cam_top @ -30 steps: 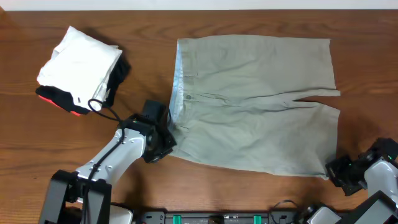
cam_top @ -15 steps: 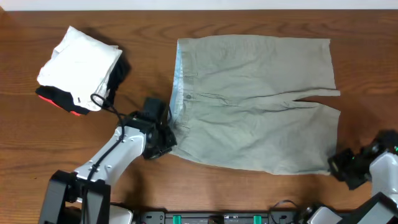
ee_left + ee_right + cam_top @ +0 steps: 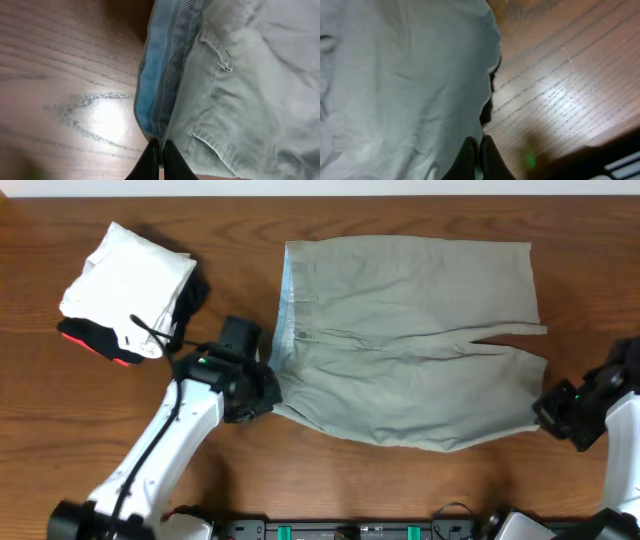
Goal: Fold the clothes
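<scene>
Two pinches are on: the left fingers are closed tight on the near corner of the blue-lined waistband of the light khaki, grey-green cotton trousers; the right fingers are closed just as tight on the near corner of the leg hem; the near part of the garment is lifted off the brown wooden surface between both sets of fingers, and the far part lies flat beyond them. I judge the cloth light, soft and limp, not slippery, with nothing to break; it should sag between the two holds and drag on the wood; the doubled waistband and stitched hem look the firmest places to grip, since a single layer could slip out. Well beyond the left fingers and to their outer side sits a stack of white, black and red folded garments, apart from the trousers.
</scene>
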